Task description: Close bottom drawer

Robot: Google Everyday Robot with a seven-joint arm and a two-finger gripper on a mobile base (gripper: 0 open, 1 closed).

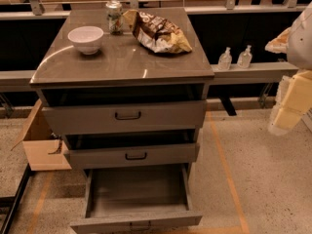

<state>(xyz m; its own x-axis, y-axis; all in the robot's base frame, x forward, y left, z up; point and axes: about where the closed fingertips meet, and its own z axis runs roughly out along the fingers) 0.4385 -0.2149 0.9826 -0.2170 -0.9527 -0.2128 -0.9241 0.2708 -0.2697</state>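
The bottom drawer (137, 194) is the lowest tier of a grey wood-grain cabinet (122, 62). It is pulled far out toward me, and its inside looks empty. Its narrow front (136, 222) sits at the bottom edge of the view, with the handle barely showing. My gripper (288, 108) hangs at the right edge of the view, at about the height of the upper drawers. It is well right of the cabinet and touches nothing.
The top drawer (126, 116) and middle drawer (132, 155) each stand slightly open. On the cabinet top are a white bowl (86, 38), a can (114, 17) and a chip bag (157, 32). A cardboard box (41, 143) lies at the left. Two small bottles (234, 58) stand on a ledge at the right.
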